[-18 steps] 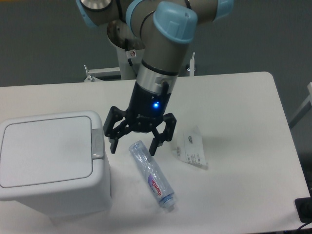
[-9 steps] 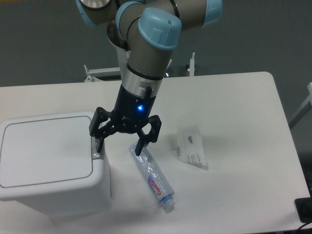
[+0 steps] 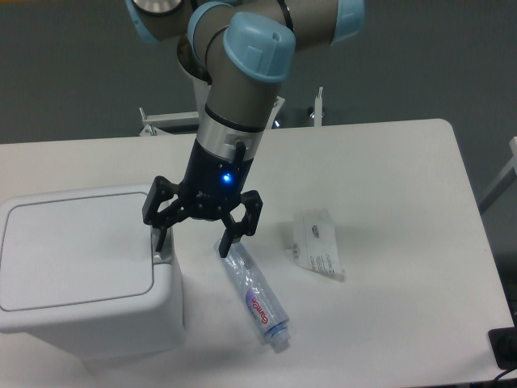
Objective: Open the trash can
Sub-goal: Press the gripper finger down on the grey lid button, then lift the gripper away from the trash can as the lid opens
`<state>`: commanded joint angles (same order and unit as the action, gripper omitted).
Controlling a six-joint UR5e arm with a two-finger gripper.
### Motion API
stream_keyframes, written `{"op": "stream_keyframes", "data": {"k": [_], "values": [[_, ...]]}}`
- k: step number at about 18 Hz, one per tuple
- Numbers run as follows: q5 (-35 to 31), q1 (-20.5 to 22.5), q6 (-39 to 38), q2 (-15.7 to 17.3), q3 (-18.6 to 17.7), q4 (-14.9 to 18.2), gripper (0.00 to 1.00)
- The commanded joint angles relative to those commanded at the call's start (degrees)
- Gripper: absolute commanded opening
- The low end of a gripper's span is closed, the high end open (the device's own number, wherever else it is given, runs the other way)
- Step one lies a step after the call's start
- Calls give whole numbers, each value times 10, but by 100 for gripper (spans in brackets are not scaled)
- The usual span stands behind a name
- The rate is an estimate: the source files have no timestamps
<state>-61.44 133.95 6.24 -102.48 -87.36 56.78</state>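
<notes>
The trash can (image 3: pixel 77 271) is a boxy white bin at the table's front left, its flat lid down. A small grey push-button tab (image 3: pixel 165 252) sits on its right edge. My gripper (image 3: pixel 191 241) hangs open over that edge, pointing down. One finger (image 3: pixel 158 235) is right above the tab; I cannot tell whether it touches. The other finger (image 3: pixel 226 241) hangs beside the bin, over the base end of a clear plastic bottle (image 3: pixel 254 296). Nothing is between the fingers.
The bottle lies on its side on the white table (image 3: pixel 404 202), just right of the bin. A small white card holder (image 3: pixel 317 244) lies further right. A black object (image 3: pixel 505 347) sits at the table's front right corner.
The arm has moved left, by a large step and then a small one, carrying the open gripper from above the bottle to the bin's right edge over the tab. The lid stays down.
</notes>
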Motion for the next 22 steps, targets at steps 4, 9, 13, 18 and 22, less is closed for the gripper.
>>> {"op": "stream_keyframes", "data": {"k": [4,9,13,18,22], "values": [[-1,0,3,-1,-2,0,100],[0,4,3,-4,-1,0,100],[0,7,3,-2,-1,0,100],[-2,7,2,-2,-5,-2,100],[-3,7,1,-4,-6,-3,100]]}}
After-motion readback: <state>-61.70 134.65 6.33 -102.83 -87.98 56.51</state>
